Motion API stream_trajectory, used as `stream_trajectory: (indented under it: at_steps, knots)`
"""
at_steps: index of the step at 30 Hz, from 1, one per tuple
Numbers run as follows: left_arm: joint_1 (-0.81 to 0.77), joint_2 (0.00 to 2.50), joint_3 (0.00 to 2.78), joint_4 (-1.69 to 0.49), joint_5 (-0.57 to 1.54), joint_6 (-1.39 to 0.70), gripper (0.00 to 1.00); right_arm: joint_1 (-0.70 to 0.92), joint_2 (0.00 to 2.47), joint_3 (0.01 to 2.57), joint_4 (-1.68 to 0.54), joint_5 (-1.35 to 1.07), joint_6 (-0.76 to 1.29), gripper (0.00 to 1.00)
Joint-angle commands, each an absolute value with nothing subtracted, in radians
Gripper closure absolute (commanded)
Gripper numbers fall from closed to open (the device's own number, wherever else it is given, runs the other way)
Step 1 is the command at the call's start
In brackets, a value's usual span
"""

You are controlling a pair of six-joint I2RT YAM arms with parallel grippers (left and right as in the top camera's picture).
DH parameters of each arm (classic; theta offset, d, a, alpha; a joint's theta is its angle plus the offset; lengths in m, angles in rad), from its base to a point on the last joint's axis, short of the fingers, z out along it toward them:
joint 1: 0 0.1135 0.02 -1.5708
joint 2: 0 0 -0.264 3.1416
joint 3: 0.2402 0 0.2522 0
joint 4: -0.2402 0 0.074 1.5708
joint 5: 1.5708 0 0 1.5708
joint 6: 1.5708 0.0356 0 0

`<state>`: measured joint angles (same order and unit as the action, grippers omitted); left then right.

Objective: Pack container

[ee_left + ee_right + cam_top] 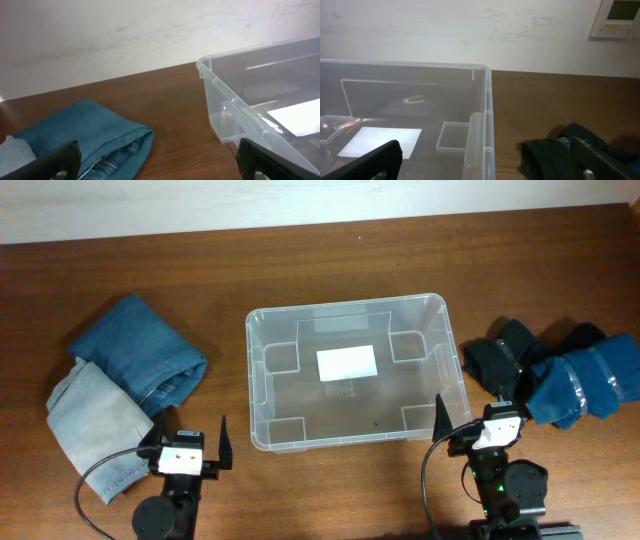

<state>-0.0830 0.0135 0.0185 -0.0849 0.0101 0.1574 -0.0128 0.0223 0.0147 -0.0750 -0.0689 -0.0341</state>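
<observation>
On the left of the surface (300, 260), a pale denim garment (95, 425) is laid touching folded blue jeans (140, 350); near them the left tool (190, 444) is held spread, gripping nothing. The clear container (249, 380) is set at the centre. The right tool (478, 422) is likewise spread, with a black garment (500, 360) and a blue garment (590, 380) just beyond it
</observation>
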Motion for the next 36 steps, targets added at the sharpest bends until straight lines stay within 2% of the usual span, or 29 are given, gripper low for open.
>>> stream_trajectory:
  at_steps: [1,30,33,36]
  knots:
    - [-0.085,0.005,0.009,-0.082,0.000,0.167,0.01,-0.014,0.016,0.010,-0.081,-0.067,-0.038,0.02]
    - [-0.085,0.005,0.009,-0.079,0.003,0.166,0.01,-0.014,0.016,0.012,-0.081,-0.071,-0.037,0.01]
    - [-0.084,0.015,0.050,-0.077,-0.001,-0.007,0.01,-0.014,0.036,0.108,-0.155,-0.048,0.015,0.02]
    - [-0.084,0.109,0.200,-0.110,-0.001,-0.019,0.01,-0.014,0.168,0.308,-0.314,-0.021,0.042,0.01]
